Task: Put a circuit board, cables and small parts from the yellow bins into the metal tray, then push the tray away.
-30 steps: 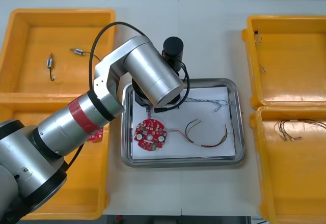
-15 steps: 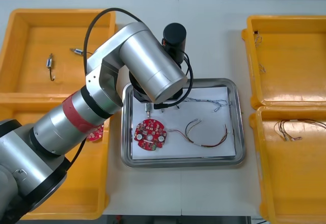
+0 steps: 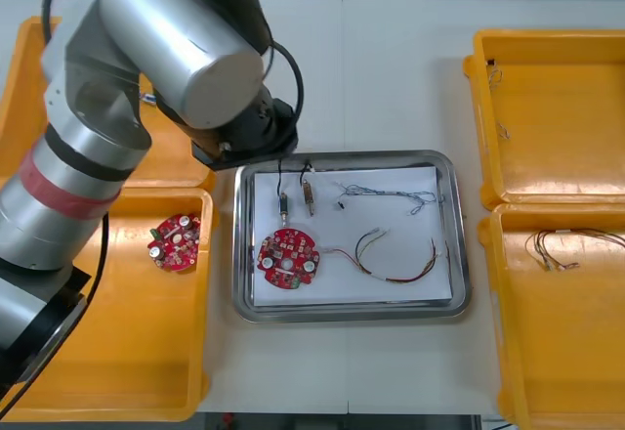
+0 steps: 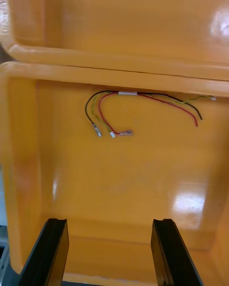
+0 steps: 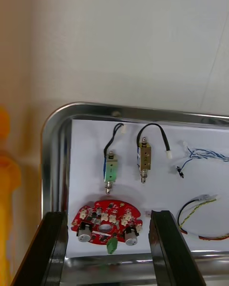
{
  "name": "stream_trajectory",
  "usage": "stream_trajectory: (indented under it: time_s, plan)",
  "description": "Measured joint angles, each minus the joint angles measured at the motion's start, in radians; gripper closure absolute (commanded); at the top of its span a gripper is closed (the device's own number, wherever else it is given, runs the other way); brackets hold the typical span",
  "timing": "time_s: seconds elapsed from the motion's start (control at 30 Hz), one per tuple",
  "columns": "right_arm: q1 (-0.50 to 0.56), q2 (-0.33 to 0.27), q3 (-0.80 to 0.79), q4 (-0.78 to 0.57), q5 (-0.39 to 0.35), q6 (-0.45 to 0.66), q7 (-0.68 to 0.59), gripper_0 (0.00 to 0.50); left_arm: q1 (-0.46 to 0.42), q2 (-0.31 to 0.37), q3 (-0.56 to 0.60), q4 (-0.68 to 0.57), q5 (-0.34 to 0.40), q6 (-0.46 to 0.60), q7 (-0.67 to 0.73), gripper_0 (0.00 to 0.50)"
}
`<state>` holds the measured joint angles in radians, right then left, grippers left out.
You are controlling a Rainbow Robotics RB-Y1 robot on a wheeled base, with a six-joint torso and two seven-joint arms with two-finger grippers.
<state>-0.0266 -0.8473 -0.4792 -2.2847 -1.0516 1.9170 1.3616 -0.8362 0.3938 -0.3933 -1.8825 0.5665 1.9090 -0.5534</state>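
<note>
Board: one red board (image 3: 287,259) lies in the tray (image 3: 352,312), at its near-left corner. Done.
Cables: blue-white cable (image 3: 387,195) sits along the tray's far side and red-yellow cable (image 3: 395,259) just right of the board, both inside. Done, as far as we can see.
Small parts: one small metal part (image 3: 283,201) w/ a second part (image 3: 309,195) just beside it, between the board and the tray's far rim. Done.
Left claw: left gripper (image 5: 108,217) hangs over the tray's left end, beyond the board. Fingers are spread w/ nothing between them.
Right claw: right gripper (image 4: 108,224) hangs over a right-side bin (image 4: 119,186). Fingers are spread and empty.
Spares: another board (image 3: 174,242) lies in the near left bin (image 3: 117,352). A loose cable (image 4: 138,107) lies in the right-side bin, near its far wall.
Tray spot: mid-table between the bins, not yet pushed.
Progress: we judge loading complete, w/ board, cables and parts all in.
Left to do: only the push away, we reckon. The left gripper is closest for it, but must come down to the tray's near rim first.
</note>
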Motion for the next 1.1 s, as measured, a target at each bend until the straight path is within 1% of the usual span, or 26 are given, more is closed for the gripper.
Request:
stream_trajectory:
  time_s: [0.23,0.4,0.53,0.63,0.9,1.0,1.1]
  plan:
    - [-0.066,-0.022,0.096,-0.047,-0.012,0.0,0.0,0.0,0.0,0.063,0.119,-0.011,0.064,0.003,-0.019,0.0]
    - [-0.166,-0.028,0.221,-0.053,-0.021,0.0,-0.001,0.0,0.005,0.1,0.188,-0.011,0.092,0.003,-0.116,0.0]
    - [-0.253,-0.028,0.327,-0.053,-0.025,0.0,-0.002,0.0,0.03,0.127,0.262,-0.012,0.152,0.004,-0.216,0.0]
    - [-0.31,-0.029,0.403,-0.054,-0.031,0.0,-0.002,0.0,0.056,0.152,0.311,-0.014,0.186,0.004,-0.234,0.0]
    - [-0.444,-0.029,0.612,-0.059,-0.06,0.0,-0.002,0.0,0.146,0.198,0.392,-0.066,0.194,0.004,-0.257,0.0]
    - [-0.501,-0.029,0.697,-0.06,-0.074,0.0,-0.002,0.0,0.175,0.205,0.416,-0.078,0.194,0.004,-0.318,0.0]
    - [-0.559,-0.025,0.781,-0.061,-0.08,0.0,-0.002,0.0,0.206,0.208,0.446,-0.097,0.194,0.004,-0.41,0.0]
